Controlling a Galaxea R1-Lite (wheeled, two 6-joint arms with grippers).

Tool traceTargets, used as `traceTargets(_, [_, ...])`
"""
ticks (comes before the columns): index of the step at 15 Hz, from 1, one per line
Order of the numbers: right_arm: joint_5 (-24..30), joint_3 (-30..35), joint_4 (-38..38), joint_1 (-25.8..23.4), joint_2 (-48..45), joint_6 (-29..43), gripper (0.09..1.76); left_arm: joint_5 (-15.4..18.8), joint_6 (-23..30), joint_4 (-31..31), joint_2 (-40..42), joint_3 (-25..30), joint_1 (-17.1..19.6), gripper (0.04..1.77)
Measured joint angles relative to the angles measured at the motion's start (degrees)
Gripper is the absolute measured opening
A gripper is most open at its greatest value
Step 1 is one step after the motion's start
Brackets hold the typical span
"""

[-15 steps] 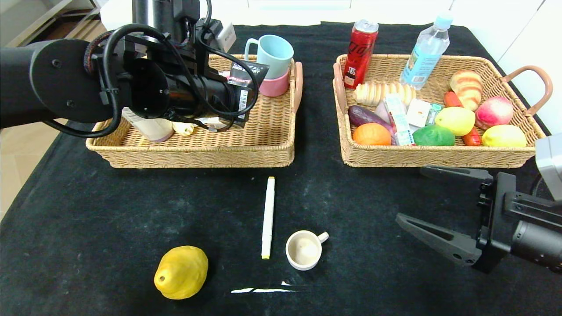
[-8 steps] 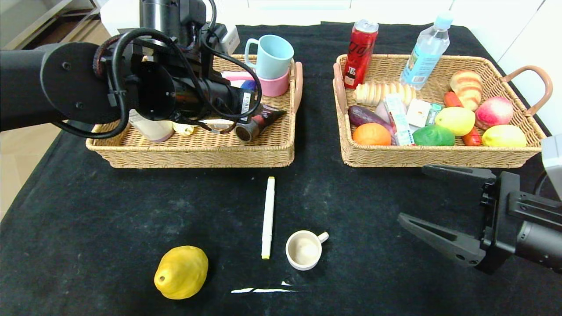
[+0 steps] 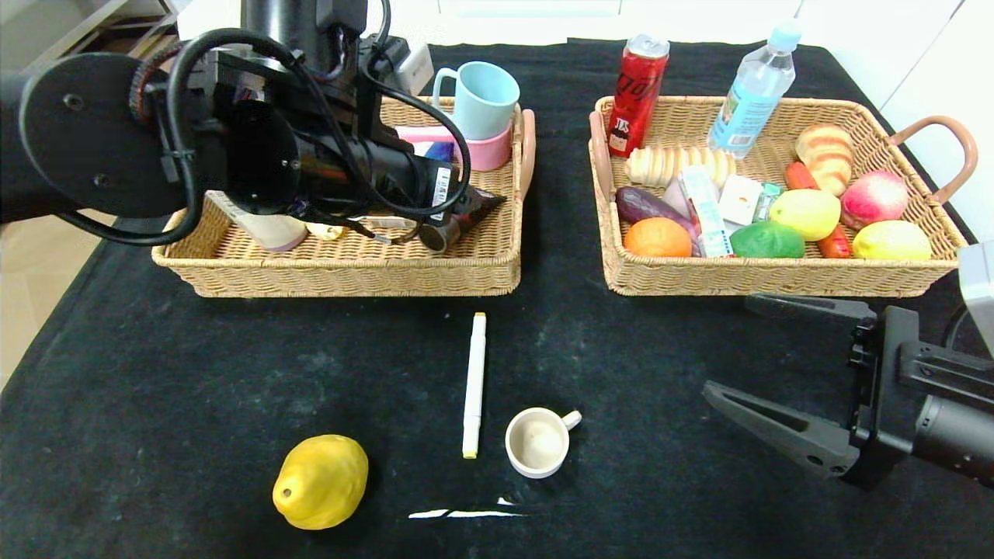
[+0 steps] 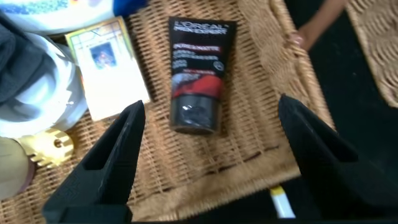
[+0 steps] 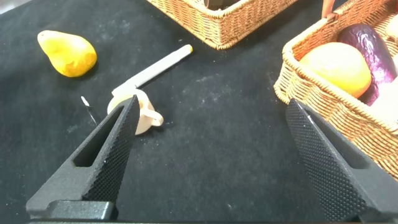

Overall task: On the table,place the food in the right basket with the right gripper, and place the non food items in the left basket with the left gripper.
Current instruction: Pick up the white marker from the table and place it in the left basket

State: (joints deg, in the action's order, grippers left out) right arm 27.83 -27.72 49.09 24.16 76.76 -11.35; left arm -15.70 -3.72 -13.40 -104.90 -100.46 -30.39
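My left gripper (image 4: 211,106) hangs open above the left basket (image 3: 349,268). The black and red cosmetic tube (image 4: 198,74) lies loose on the wicker floor between and beyond its jaws, also seen as the tube (image 3: 458,217) in the head view. On the table (image 3: 155,373) lie a bumpy yellow fruit (image 3: 320,481), a white marker pen (image 3: 474,384) and a small cream cup (image 3: 537,441). My right gripper (image 3: 728,345) waits open and empty over the cloth, in front of the right basket (image 3: 776,276), with the cup (image 5: 142,115) well off to its left.
A blue mug (image 3: 481,97) stacked in a pink one stands at the left basket's back. A red can (image 3: 638,93) and a water bottle (image 3: 755,89) stand in the right basket among fruit and bread. White scuffs (image 3: 466,512) mark the cloth near the front.
The left gripper's jaws have opened and the tube has dropped out of them onto the left basket's floor. The right arm has barely moved.
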Motion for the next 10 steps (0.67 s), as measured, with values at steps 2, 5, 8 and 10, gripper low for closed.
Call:
traceTargets(2, [0.0,0.1,0.0,0.1,-0.1,0.0,1.71,0.0,1.2,-1.5,2.0,1.3,-2.1,1.60])
traceTargets(5, [0.0,0.3,0.0,0.2,-0.4,0.0,1.71,-0.9,7.0,-6.8,4.7,4.3,-5.3,1.64])
traceTargets(8, [0.0,0.3,0.0,0.3,-0.6,0.0,1.71,-0.9,14.5,-14.7,5.9,4.8,-7.1,1.66])
traceTargets(10, [0.0,0.4,0.0,0.3,-0.7,0.0,1.71,-0.8,17.3,-18.9,6.0,4.9,-7.7,1.67])
